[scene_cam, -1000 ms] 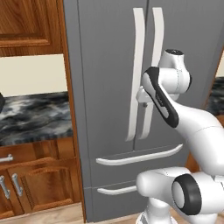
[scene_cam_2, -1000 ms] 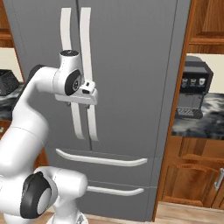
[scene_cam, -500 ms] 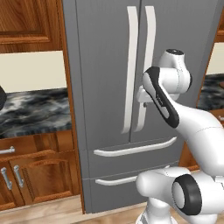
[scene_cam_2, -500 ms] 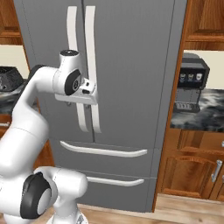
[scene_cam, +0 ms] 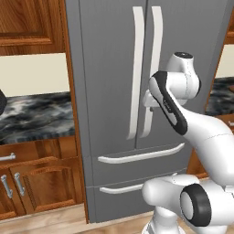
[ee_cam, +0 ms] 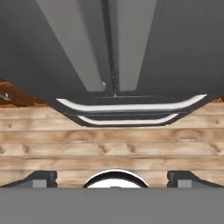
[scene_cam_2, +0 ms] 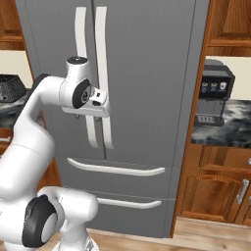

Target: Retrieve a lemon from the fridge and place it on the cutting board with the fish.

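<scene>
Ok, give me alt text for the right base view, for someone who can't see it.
A tall grey fridge with both doors shut stands ahead, and the white arm holds its open gripper in front of the long white door handles. A dark coffee machine sits on the marble counter to the right.

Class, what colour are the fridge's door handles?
White door handles on the grey fridge; clearest in the left base view.

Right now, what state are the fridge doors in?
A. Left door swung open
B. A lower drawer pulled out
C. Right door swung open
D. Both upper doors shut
D. The fridge shows both upper doors flush, their white handles side by side, and both drawers pushed in.
</scene>
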